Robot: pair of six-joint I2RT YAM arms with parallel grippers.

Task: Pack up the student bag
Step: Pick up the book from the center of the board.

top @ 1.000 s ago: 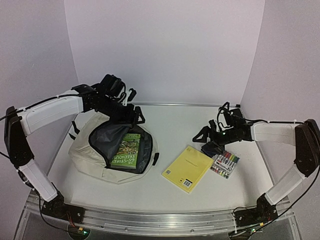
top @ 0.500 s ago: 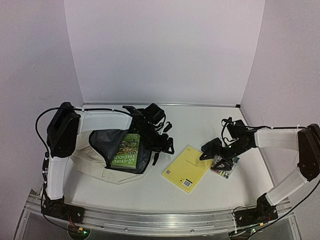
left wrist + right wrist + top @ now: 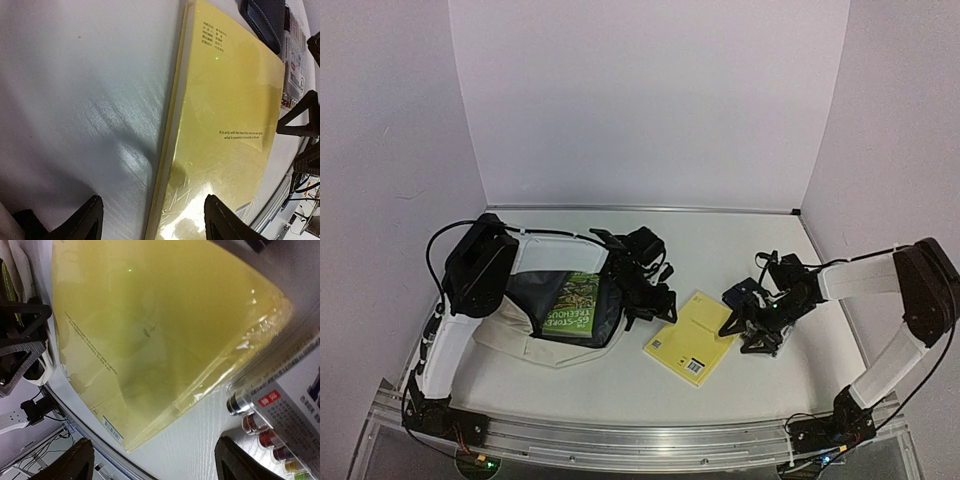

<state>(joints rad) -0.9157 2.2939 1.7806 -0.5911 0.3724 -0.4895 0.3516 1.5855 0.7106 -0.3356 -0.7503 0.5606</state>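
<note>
The student bag (image 3: 505,335), cream with a dark lining, lies open at the left with a green book (image 3: 565,300) inside. A yellow notebook (image 3: 695,340) lies flat to its right. My left gripper (image 3: 652,312) is open and empty, low over the notebook's left edge, which lies between its fingertips in the left wrist view (image 3: 152,220). My right gripper (image 3: 740,335) is open and empty, low at the notebook's right edge beside a marker pack (image 3: 280,420). The right wrist view (image 3: 155,465) shows the notebook's corner (image 3: 150,340) between its fingers.
A navy blue pouch (image 3: 742,292) lies just behind the right gripper and shows in the left wrist view (image 3: 265,20). The marker pack (image 3: 767,345) is mostly hidden under the right gripper. The two grippers face each other across the notebook.
My left arm has swung from behind the bag to the right and down to the notebook's left edge. My right gripper has moved forward and down over the marker pack to the notebook's right edge.
</note>
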